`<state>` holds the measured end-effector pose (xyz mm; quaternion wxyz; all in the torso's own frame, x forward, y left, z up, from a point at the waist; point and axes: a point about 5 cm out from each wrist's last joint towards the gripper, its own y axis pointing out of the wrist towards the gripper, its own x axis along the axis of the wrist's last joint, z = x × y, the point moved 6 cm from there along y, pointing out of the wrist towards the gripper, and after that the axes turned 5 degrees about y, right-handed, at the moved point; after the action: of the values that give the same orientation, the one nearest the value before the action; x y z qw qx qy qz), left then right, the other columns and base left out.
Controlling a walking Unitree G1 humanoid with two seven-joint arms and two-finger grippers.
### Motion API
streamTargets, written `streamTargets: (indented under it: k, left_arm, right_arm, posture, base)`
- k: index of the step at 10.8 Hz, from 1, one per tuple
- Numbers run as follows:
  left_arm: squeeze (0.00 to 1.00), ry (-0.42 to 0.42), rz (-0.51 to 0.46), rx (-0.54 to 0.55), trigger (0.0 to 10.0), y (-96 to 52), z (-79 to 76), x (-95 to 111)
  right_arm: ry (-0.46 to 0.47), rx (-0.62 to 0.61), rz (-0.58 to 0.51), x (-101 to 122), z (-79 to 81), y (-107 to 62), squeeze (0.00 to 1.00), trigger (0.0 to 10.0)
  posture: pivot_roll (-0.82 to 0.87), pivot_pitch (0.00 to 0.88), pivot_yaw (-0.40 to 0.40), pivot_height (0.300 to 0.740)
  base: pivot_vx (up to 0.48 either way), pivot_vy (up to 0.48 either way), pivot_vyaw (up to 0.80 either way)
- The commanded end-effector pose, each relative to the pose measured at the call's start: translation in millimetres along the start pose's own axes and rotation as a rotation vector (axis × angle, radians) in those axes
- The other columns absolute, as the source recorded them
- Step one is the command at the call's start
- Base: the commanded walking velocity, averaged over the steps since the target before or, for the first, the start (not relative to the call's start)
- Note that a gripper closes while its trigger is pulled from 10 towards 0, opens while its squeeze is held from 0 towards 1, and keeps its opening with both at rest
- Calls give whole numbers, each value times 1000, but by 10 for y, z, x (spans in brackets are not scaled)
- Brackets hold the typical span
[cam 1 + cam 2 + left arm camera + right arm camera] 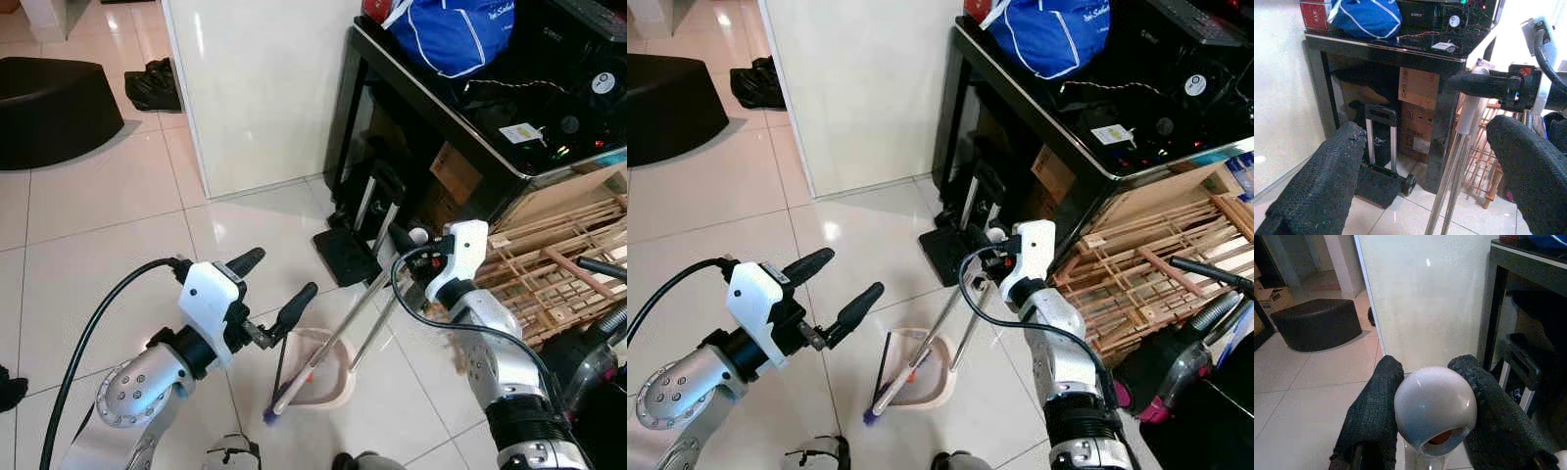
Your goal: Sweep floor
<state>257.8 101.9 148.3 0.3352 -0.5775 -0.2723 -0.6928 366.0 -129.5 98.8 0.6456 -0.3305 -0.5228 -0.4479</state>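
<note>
Here, broom knob [1435, 409] between right fingers [1374, 416].

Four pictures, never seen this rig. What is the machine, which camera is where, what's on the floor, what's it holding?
It is a humanoid robot with two silver arms, each ending in two long black fingers. Two pictures come from the stereo camera on its head, looking down at the tiled floor. The other two come from cameras on each wrist, looking along that arm's fingers.

The right gripper has its jaws shut on the white rounded cap of a metal handle. Two thin metal handles run side by side down to a pale dustpan on the floor; the broom head is too small to make out.

The left gripper hovers beside the handles with its jaws open, holding nothing.

Around it: a black cabinet with a blue bag on top, a wooden rack, a small folding trolley.
</note>
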Motion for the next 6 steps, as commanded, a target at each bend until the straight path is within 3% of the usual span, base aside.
streamTargets:
  k: [1,2,3,4,5,6]
  left_arm:
    - [0,26,0,-11,10000,11,-12,-8]
    - [0,29,-6,0,10000,11,2,4]
    - [369,41,-18,30,10000,13,46,56]
    - [1000,49,-39,58,10000,25,104,148]
    - [1000,60,-46,61,10000,36,120,183]
    - [1000,155,-43,131,10000,127,294,302]
  right_arm:
    - [3,38,7,33,126,17,0,0]
    - [1,55,10,64,190,41,0,0]
    - [1,83,9,124,283,73,0,0]
    - [-2,119,12,190,392,105,0,0]
    - [-1,126,15,209,421,111,0,0]
    - [3,145,20,282,518,142,0,0]
  posture:
    - [212,118,-95,740]
    - [210,117,-96,740]
    - [207,116,-98,740]
    - [204,116,-101,740]
    - [203,115,-102,740]
    - [199,114,-107,740]
  base:
    - [0,0,0]
    - [0,0,0]
    - [0,0,0]
    - [0,0,0]
    - [0,0,0]
    - [0,0,0]
